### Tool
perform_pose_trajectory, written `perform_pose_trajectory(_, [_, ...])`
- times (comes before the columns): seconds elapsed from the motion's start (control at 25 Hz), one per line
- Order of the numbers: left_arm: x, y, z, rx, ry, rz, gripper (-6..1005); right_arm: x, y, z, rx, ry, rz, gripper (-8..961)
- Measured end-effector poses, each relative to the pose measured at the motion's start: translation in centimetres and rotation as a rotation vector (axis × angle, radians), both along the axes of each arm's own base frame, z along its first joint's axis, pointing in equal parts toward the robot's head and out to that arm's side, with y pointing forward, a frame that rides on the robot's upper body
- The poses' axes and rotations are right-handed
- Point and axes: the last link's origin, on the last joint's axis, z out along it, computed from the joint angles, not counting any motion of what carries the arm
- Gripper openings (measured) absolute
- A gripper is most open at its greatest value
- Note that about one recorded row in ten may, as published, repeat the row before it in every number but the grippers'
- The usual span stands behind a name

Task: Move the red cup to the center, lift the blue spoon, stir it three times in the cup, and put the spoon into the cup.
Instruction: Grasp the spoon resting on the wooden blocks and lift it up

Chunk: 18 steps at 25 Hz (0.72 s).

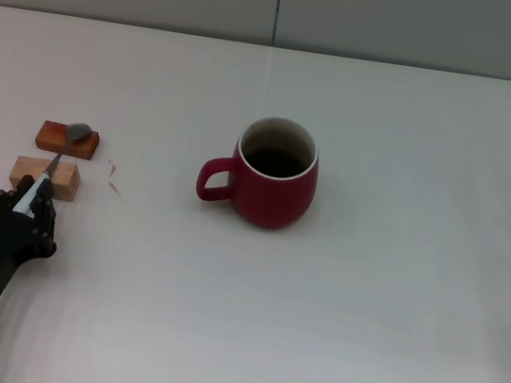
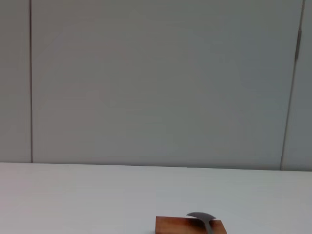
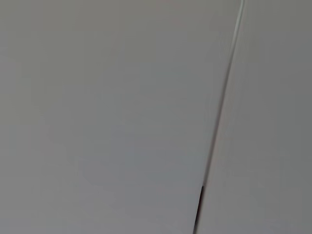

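On white desk (image 1: 386, 343), largest to smallest:
- red cup (image 1: 275, 175): upright near centre, loop handle toward robot's left, dark inside, well apart from all else.
- left gripper (image 1: 29, 207): low at desk's left near edge, fingers (image 1: 43, 211) closed narrowly on spoon's handle end.
- pale wooden block (image 1: 44, 176): just ahead of gripper, under spoon stem.
- brown wooden block (image 1: 68, 138): just beyond, carrying spoon bowl.
- blue spoon (image 1: 59, 156): bridging both blocks, light-blue handle between fingers.

Right gripper: out of sight.
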Motion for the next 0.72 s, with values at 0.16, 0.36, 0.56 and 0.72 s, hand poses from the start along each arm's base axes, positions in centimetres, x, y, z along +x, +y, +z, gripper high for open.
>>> perform_pose_trajectory(0.16, [-0.08,-0.01,-0.04,-0.002,0.000,0.006,175,0.05,-0.05,0.00,0.000,0.000,-0.001,720])
perform_pose_trajectory(0.36, [-0.18,0.08,-0.15,-0.013,0.003,0.012,176,0.03,-0.03,-0.01,-0.001,0.000,-0.001,719])
perform_pose_trajectory(0.56, [-0.18,0.06,-0.17,-0.016,0.002,0.012,176,0.01,-0.01,-0.02,-0.002,-0.001,0.000,719])
perform_pose_trajectory(0.72, [-0.19,-0.01,-0.08,-0.010,0.002,0.010,176,0.02,-0.04,-0.01,-0.001,-0.001,0.000,718])
